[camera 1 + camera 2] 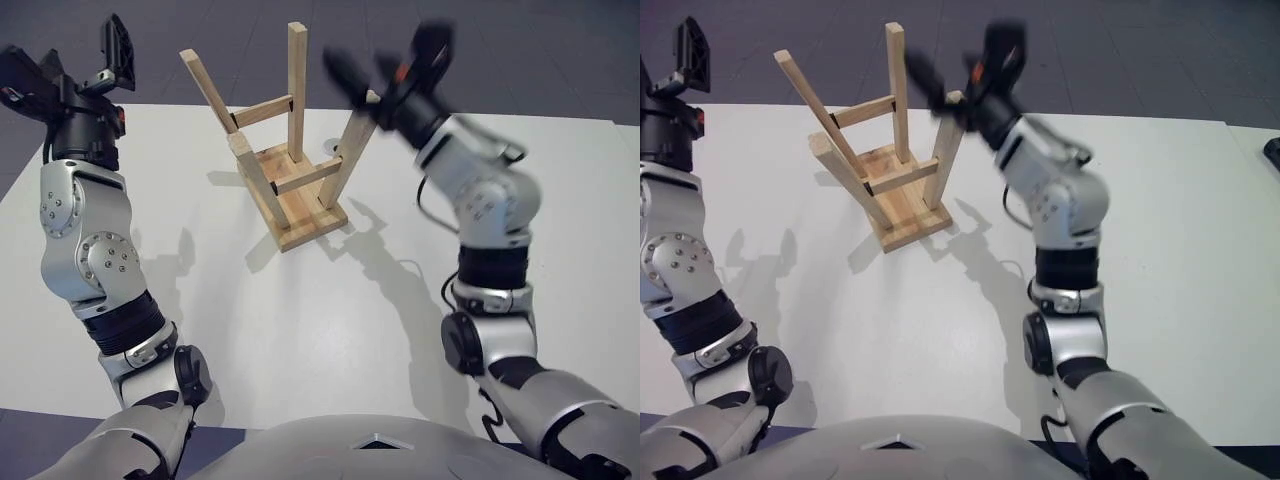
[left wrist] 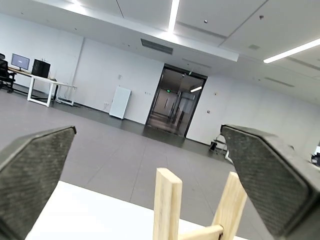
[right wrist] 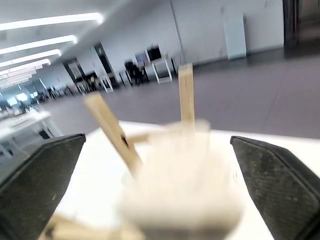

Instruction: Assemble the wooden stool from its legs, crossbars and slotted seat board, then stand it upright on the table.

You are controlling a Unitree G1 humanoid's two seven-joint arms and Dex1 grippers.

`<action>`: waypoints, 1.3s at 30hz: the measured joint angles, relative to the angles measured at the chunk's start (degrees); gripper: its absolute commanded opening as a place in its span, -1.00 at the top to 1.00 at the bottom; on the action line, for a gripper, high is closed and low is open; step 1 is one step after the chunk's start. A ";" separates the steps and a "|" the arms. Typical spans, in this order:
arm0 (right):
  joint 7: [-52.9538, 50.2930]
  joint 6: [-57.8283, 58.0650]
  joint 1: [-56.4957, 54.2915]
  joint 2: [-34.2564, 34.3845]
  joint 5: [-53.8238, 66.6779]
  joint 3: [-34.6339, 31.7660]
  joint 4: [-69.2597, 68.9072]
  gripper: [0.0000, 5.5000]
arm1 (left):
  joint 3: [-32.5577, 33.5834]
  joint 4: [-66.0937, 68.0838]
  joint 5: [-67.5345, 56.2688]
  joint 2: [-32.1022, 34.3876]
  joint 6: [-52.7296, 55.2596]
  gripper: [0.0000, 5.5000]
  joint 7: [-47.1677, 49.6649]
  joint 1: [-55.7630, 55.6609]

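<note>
Your stool [image 1: 290, 170] sits upside down at the far middle of the table [image 1: 300, 340]. Its seat board [image 1: 305, 222] lies flat on the surface and all four legs point up, which is the natural way to build it, since the board gives a steady base while the legs go in. Two crossbars [image 1: 263, 110] tie the legs in pairs. The far-left leg [image 1: 208, 90] leans outward, so I judge that not every joint is pressed home.

Your right gripper [image 1: 385, 72] is at the tip of the right leg [image 1: 345, 160], with its pads spread wide on either side of the wood and not clamping it. That suits either pushing the leg down or taking hold to turn the stool over.

Your left gripper [image 1: 65, 55] is raised at the far left, well apart from the stool. It is also wide open and holds nothing, so I judge it is just keeping clear.

The right gripper and the leg tip are smeared, so you cannot tell whether either pad touches the wood. The legs cover the slots in the board, so how deep they sit is hidden. The left wrist view cuts the legs off below their tips.
</note>
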 measured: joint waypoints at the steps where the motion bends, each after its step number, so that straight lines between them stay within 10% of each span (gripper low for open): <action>1: 0.10 0.66 1.85 -0.18 -0.68 1.44 -0.09 -0.96 | -0.40 -0.08 -0.29 -0.14 0.42 -0.96 0.01 0.62; 14: 6.86 -5.93 -0.80 -2.50 2.96 -6.81 -7.95 -0.96 | -6.51 1.25 0.81 -2.20 0.69 -0.96 -0.02 3.22; 25: 2.26 -26.56 -29.07 1.28 -0.44 -13.36 14.16 -0.96 | -7.43 3.39 4.28 -1.79 -1.47 -0.96 0.83 1.87; 33: 3.40 -19.35 -13.63 3.17 -7.42 0.11 10.25 -0.96 | -7.14 3.39 4.32 -1.90 -1.40 -0.96 1.57 2.32; 39: 3.95 -20.94 -12.99 5.39 -6.13 -2.08 9.98 -0.96 | -8.00 3.49 4.78 -2.51 -1.38 -0.96 2.10 3.70</action>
